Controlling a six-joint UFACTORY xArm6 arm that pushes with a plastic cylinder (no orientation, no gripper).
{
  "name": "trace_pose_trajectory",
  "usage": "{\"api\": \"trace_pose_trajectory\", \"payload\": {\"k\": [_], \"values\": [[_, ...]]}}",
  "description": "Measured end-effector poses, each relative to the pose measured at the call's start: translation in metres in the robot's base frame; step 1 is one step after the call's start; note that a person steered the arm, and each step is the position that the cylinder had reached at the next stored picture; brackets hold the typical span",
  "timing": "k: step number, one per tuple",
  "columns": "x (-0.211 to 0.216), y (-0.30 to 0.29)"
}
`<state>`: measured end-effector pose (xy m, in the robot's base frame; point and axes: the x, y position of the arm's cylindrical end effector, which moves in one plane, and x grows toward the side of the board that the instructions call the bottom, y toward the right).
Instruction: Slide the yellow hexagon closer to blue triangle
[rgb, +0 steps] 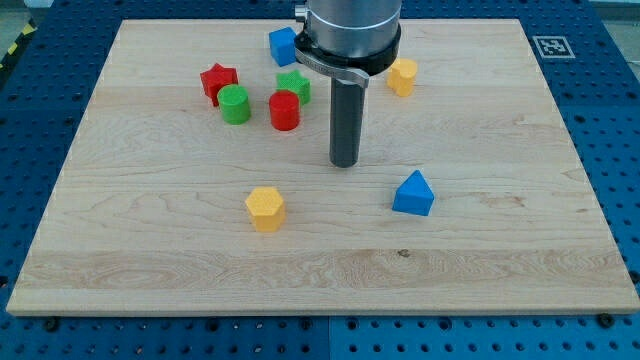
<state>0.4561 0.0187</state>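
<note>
The yellow hexagon lies on the wooden board left of centre, toward the view's bottom. The blue triangle lies to its right, about a quarter of the board's width away. My tip stands on the board between them and a little toward the view's top, touching neither block. It is nearer the blue triangle than the yellow hexagon.
A cluster sits at the view's upper left: a red star, a green cylinder, a red cylinder, a green star and a blue block. A second yellow block lies right of the arm.
</note>
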Motion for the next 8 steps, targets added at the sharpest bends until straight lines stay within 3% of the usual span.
{"api": "trace_pose_trajectory", "payload": {"k": [1,8], "values": [[0.000,-0.038],[0.020,-0.038]]}}
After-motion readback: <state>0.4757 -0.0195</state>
